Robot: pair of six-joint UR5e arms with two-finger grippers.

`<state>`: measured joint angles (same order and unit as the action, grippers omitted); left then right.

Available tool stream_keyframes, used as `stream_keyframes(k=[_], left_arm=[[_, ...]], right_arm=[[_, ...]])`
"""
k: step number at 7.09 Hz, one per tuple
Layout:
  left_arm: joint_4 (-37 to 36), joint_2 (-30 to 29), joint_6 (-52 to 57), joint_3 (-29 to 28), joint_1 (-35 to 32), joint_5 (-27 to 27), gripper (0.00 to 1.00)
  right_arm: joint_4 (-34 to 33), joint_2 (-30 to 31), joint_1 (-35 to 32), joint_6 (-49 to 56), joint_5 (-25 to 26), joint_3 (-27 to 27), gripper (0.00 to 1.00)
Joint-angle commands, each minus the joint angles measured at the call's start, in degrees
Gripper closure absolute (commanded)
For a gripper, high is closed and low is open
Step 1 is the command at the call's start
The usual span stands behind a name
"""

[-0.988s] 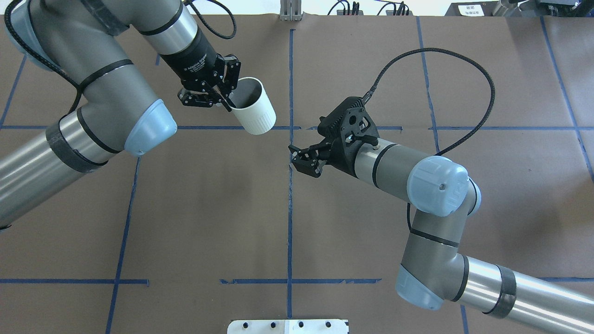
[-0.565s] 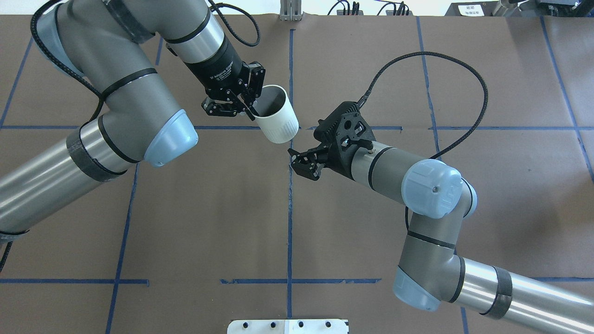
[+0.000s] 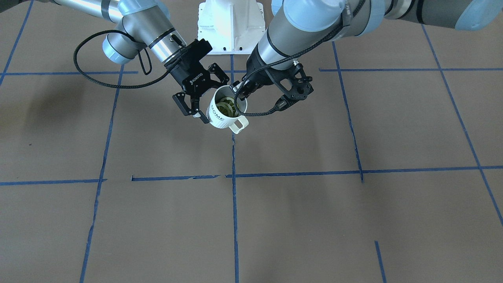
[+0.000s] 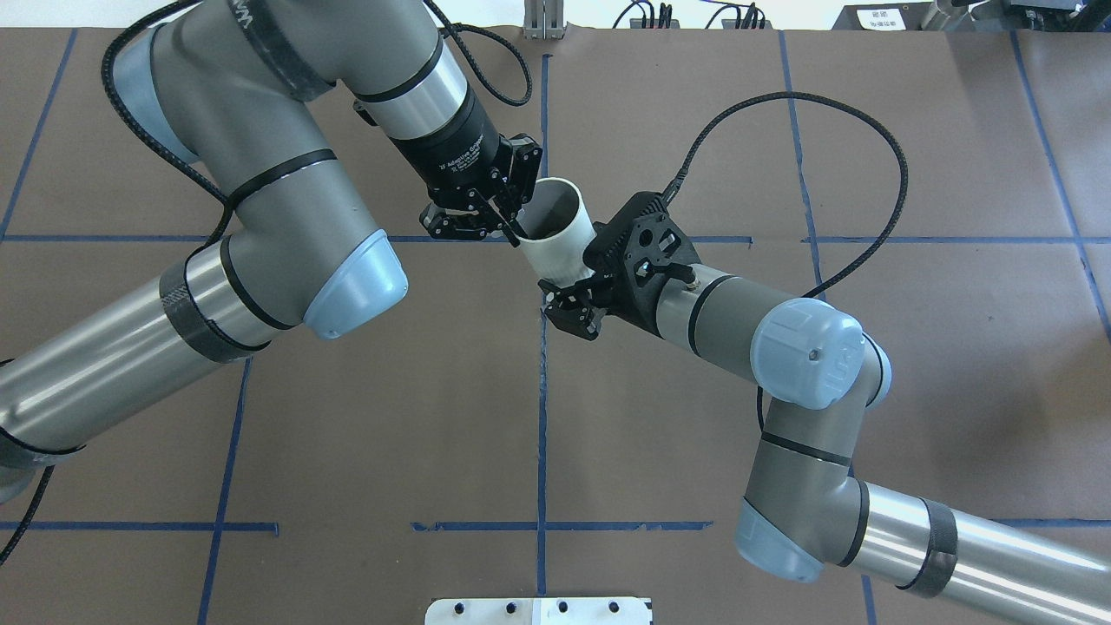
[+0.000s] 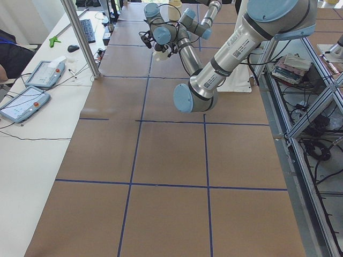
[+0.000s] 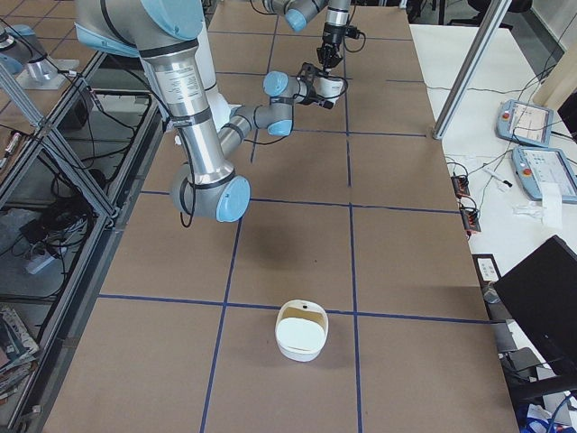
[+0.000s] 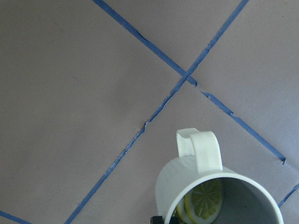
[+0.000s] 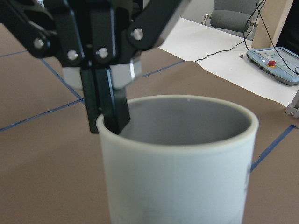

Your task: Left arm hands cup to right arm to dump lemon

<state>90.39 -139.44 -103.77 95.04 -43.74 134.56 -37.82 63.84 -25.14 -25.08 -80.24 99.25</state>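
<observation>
The white cup hangs above the table's middle, and my left gripper is shut on its rim, one finger inside. In the front-facing view the cup tilts slightly, its handle pointing away from the robot, with the lemon lying inside. The left wrist view looks down on the cup and the lemon. My right gripper is open, with a finger on each side of the cup's body. The right wrist view is filled by the cup.
Brown paper with blue tape lines covers the table. A white lidded container sits on the table toward the robot's right end. Tablets and cables lie on the white side bench.
My left arm has carried the cup rightward and toward the robot, bringing it between the right gripper's open fingers. The right arm has barely moved.
</observation>
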Motion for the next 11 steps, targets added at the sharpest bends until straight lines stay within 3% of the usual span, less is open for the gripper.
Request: stream_keyframes(k=[1, 4, 5, 6, 7, 8, 10, 11], left_arm=[[1.4, 0.0, -0.4, 0.1, 0.8, 0.0, 1.00], [2.1, 0.3, -0.3, 0.0, 0.9, 0.1, 1.00], [3.2, 0.6, -0.1, -0.1, 0.8, 0.1, 1.00], [4.3, 0.7, -0.1, -0.2, 0.8, 0.3, 0.97], [4.5, 0.8, 0.5, -0.2, 0.7, 0.3, 0.60], [5.0, 0.8, 0.9, -0.2, 0.3, 0.4, 0.01], [4.7, 1.0, 3.8, -0.2, -5.3, 7.7, 0.00], [4.7, 5.0, 8.8, 0.4, -6.6, 9.4, 0.00]], right_arm=[[0.0, 0.1, 0.0, 0.0, 0.0, 0.0, 0.00], [0.1, 0.1, 0.0, -0.1, 0.4, 0.0, 0.01], [0.1, 0.0, 0.0, -0.1, 0.7, 0.0, 0.07], [0.2, 0.0, 0.0, -0.2, 0.7, 0.0, 0.36], [0.2, 0.0, 0.0, -0.6, 0.7, 0.1, 0.68], [0.2, 0.1, 0.0, -0.5, 0.7, 0.1, 0.81], [0.2, 0.6, 0.3, -0.3, 0.7, 0.0, 0.82], [0.2, 0.6, 0.1, -0.4, 0.7, 0.1, 0.82]])
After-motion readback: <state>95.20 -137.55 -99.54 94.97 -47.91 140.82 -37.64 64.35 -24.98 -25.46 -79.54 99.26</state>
